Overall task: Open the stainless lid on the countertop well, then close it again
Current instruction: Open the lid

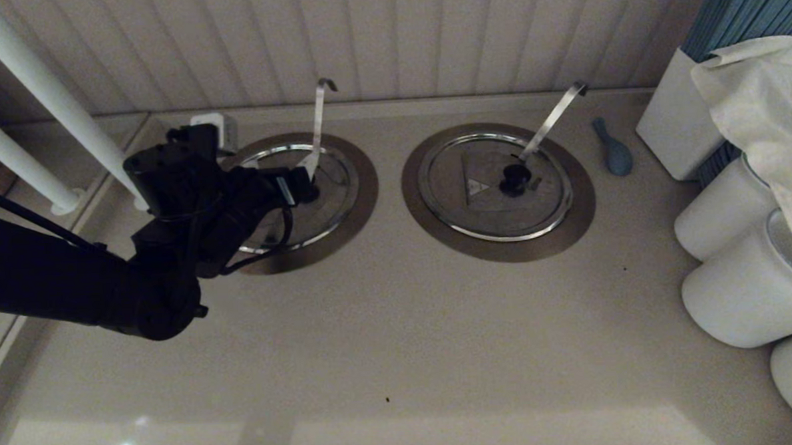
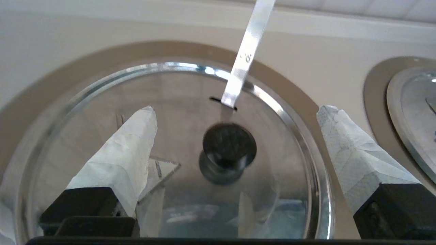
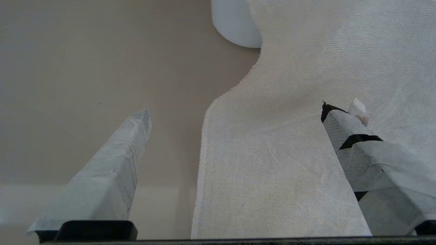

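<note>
Between our left gripper's spread, empty jaws sits the black centre knob of the round dull-steel lid, lying squarely ahead, untouched.

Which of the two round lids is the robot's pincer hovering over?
The left lid, with the upright hooked handle. The open left pincer straddles its black knob; the right lid has nothing near it.
</note>
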